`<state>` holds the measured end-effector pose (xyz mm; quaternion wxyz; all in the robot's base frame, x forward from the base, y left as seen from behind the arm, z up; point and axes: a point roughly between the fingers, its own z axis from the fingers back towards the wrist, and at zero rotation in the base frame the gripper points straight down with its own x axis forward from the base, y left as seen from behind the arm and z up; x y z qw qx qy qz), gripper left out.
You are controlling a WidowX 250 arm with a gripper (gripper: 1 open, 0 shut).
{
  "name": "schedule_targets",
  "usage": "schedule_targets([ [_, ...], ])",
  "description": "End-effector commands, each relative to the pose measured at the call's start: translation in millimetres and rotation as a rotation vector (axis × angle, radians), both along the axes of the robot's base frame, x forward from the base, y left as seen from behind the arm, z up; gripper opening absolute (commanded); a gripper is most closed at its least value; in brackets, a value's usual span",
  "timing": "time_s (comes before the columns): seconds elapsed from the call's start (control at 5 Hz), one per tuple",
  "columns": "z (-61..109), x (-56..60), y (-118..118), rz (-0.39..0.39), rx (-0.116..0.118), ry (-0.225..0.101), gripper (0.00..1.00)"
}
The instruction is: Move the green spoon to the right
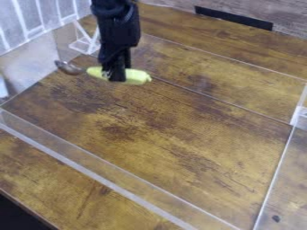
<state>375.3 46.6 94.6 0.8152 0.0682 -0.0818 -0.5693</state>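
The green spoon has a yellow-green handle and a silver bowl that sticks out to the left. It hangs level a little above the wooden table. My gripper points down and is shut on the spoon's handle near its middle. The black fingers cover part of the handle. The arm comes down from the top edge of the camera view.
A clear plastic wall frames the wooden work area, with its front edge running diagonally and a side edge at the right. A dark slot sits at the back, and pale tiles at the far left.
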Motion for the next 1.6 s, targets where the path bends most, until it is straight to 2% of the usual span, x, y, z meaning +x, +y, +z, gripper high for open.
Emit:
schedule_targets([
  [0.0,29.1,16.2,-10,-0.036,-0.024,-0.098,0.00],
  [0.4,-4.2,13.7,-6,-0.038,-0.086,-0.103,0.00],
  [0.6,-18.2,20.2,7,-0.063,-0.109,-0.108,0.00],
  [0.8,-24.9,28.1,23,-0.090,-0.115,-0.114,0.00],
  [1.2,-27.9,30.9,3,-0.054,-0.109,-0.125,0.00],
  [1.4,-25.7,21.5,-9,-0.109,-0.117,-0.121,0.00],
])
